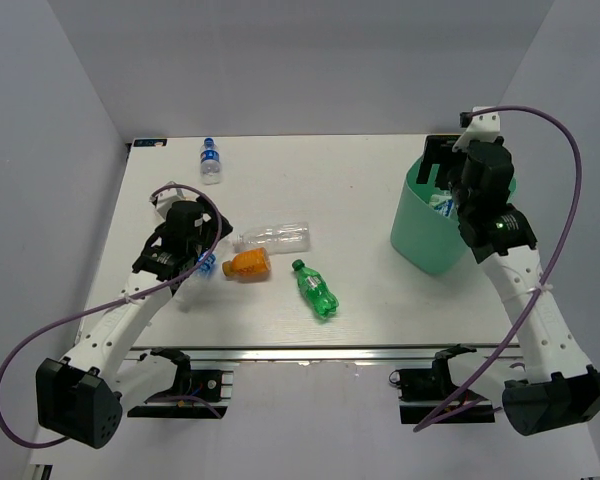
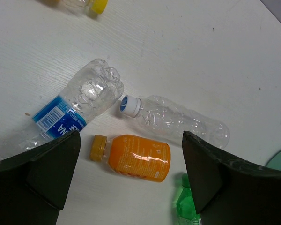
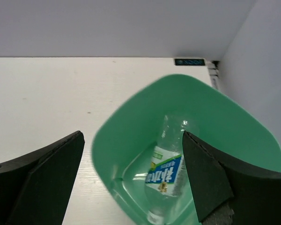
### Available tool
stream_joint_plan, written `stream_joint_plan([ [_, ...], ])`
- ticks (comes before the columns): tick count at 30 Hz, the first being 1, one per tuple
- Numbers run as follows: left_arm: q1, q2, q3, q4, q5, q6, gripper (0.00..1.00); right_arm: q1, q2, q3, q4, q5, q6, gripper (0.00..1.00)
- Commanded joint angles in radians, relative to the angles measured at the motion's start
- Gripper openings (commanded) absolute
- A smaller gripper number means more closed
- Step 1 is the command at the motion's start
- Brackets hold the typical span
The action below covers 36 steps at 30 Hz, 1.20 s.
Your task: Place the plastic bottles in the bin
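Four bottles lie near the table's middle: an orange bottle [image 1: 248, 264] [image 2: 136, 157], a plain clear bottle [image 1: 275, 238] [image 2: 178, 119], a green bottle [image 1: 315, 289] [image 2: 185, 206] and a crushed clear bottle with a blue label [image 2: 75, 110]. My left gripper [image 1: 206, 256] [image 2: 131, 176] hangs open well above the table, to the left of the orange one, touching nothing. Another blue-labelled bottle [image 1: 211, 160] stands at the far left. The mint-green bin [image 1: 420, 240] [image 3: 126, 122] sits at the right with a labelled clear bottle [image 3: 171, 171] inside. Above the bin, my right gripper [image 1: 446, 192] [image 3: 131, 178] is open and empty.
A yellow-capped bottle [image 2: 91, 4] shows at the top edge of the left wrist view. Grey walls close in the table on the left, back and right. A small dark plate [image 3: 189, 62] is fixed at the far right corner.
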Motion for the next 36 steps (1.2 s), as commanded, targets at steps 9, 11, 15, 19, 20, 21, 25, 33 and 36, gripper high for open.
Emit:
stream_joint_plan([
  [9, -0.002, 0.002, 0.004, 0.013, 0.055, -0.005, 0.98, 0.321, 0.038, 0.053, -0.118, -0.247, -0.053, 0.89],
  [11, -0.003, 0.008, 0.005, -0.004, 0.058, -0.011, 0.98, 0.403, 0.078, -0.002, -0.118, -0.256, -0.016, 0.89],
  [15, -0.002, 0.007, 0.001, -0.018, 0.052, -0.015, 0.98, 0.5, 0.14, -0.128, -0.066, -0.282, 0.073, 0.89],
  [19, -0.003, 0.013, -0.001, -0.028, 0.055, -0.015, 0.98, 0.612, 0.213, -0.207, -0.025, -0.277, 0.136, 0.89],
  [20, -0.002, 0.019, -0.002, -0.03, 0.058, -0.015, 0.98, 0.629, 0.235, -0.24, -0.007, -0.277, 0.16, 0.89],
  [21, -0.002, 0.021, -0.005, -0.032, 0.059, -0.015, 0.98, 0.645, 0.247, -0.256, 0.023, -0.283, 0.165, 0.89],
  [25, -0.002, 0.024, -0.021, -0.038, 0.075, -0.022, 0.98, 0.692, 0.316, -0.325, 0.09, -0.259, 0.212, 0.89],
  [33, -0.002, 0.012, -0.051, -0.056, 0.089, -0.039, 0.98, 0.72, 0.493, -0.33, 0.126, -0.205, 0.252, 0.87],
  [36, -0.003, 0.002, -0.059, -0.062, 0.09, -0.048, 0.98, 0.72, 0.494, -0.293, 0.107, -0.158, 0.269, 0.61],
])
